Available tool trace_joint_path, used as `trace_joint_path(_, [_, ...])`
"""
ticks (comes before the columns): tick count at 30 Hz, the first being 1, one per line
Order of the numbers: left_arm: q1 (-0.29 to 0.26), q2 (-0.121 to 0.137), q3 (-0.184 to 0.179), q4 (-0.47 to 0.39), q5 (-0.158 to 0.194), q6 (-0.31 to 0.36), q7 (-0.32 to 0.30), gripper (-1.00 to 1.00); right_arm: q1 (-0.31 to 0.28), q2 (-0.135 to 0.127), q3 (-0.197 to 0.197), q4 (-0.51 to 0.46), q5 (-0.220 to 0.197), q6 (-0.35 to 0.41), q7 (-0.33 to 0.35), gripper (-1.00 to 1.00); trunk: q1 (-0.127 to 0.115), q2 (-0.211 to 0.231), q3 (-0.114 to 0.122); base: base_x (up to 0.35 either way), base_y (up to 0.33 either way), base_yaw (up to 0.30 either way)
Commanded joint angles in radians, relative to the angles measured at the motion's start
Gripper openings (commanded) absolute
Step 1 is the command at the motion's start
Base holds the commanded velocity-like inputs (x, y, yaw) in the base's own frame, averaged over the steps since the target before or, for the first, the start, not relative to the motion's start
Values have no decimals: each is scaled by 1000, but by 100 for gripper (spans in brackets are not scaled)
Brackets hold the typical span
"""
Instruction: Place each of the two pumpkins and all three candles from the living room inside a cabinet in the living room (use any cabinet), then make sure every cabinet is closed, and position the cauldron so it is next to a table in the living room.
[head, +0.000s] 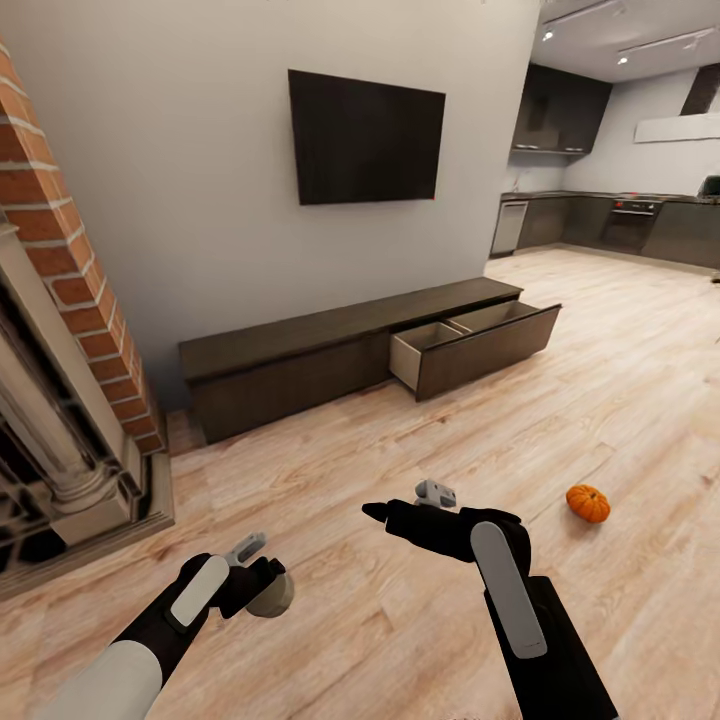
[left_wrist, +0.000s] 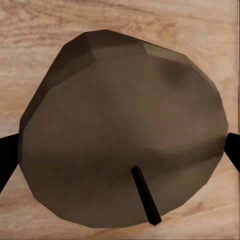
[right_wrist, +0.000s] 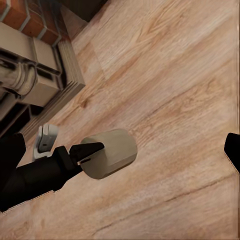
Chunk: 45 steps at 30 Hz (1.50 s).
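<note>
A black TV (head: 366, 137) hangs on the wall, a brick fireplace (head: 70, 330) stands left, kitchen (head: 610, 215) beyond.

1. Head view: high, looking forward and down over both arms, across the wood floor (head: 400, 440) to the cabinet (head: 330, 350) on the far wall.
2. Left wrist view: pressed very close on the candle (left_wrist: 122, 132), floor behind it.
3. Right wrist view: looks across the floor at the left hand (right_wrist: 90, 152), fireplace (right_wrist: 30, 75) beyond.
4. Shared by all three: candle and floor.
</note>
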Motion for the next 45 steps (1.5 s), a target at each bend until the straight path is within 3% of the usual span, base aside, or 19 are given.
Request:
trace_joint_path(1, [0, 2, -6, -3, 9, 1, 11, -100, -1, 0, 0, 0, -9, 2, -10, 100, -4, 7, 2, 0, 0, -283])
trace_joint_path(12, [0, 2, -6, -3, 9, 1, 11, -100, -1, 0, -1, 4, -9, -4, -10, 100, -46, 84, 36, 0, 0, -289])
trace_joint_path(18, [0, 2, -6, -3, 9, 1, 11, -100, -1, 0, -27, 3, -10, -5, -10, 100, -69, 126, 51, 0, 0, -267])
trace_joint_path(36, [0, 2, -6, -3, 9, 1, 11, -100, -1, 0, -33, 6, -8, -8, -10, 100, -138, 252, 106, 0, 0, -33])
trace_joint_path(45, [0, 2, -5, -3, 9, 1, 11, -100, -1, 0, -35, 4, -10, -8, -9, 100, -165, 301, 135, 0, 0, -223])
